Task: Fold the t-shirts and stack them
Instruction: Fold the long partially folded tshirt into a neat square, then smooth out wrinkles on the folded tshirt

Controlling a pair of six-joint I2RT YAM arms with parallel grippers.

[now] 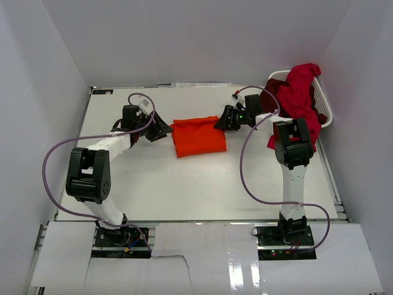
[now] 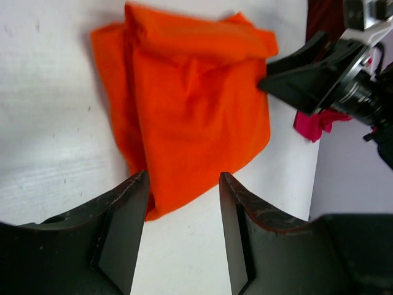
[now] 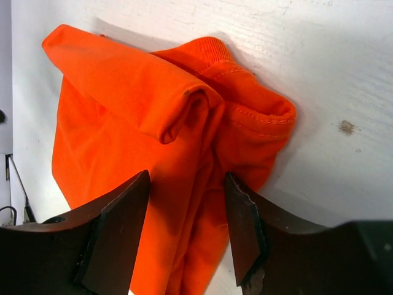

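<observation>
Orange t-shirt [image 1: 198, 136] lies folded into a compact rectangle on the table [image 1: 184, 190], midway between the left and right edges and nearer the far edge than the near one. I have an arm at each end of it. The left gripper [image 2: 184, 177] sits at the shirt's left edge with its jaws parted and only a corner of cloth showing between the tips. The right gripper [image 3: 187, 177] is at the shirt's right edge, its jaws also apart, astride the rolled fold and collar rather than pinching them. As I read it, neither claw grips anything.

I judge the fold of this first shirt to be essentially done, though the right end looks lumpy where the collar bunches. The crimson and maroon t-shirts [image 1: 299, 92] are heaped over the basket [image 1: 277, 75] at the far right corner, not yet folded.

Next I would lift both arms straight up without dragging the cloth, then send the right arm to the basket to pull out one red shirt and spread it flat on bare table.
</observation>
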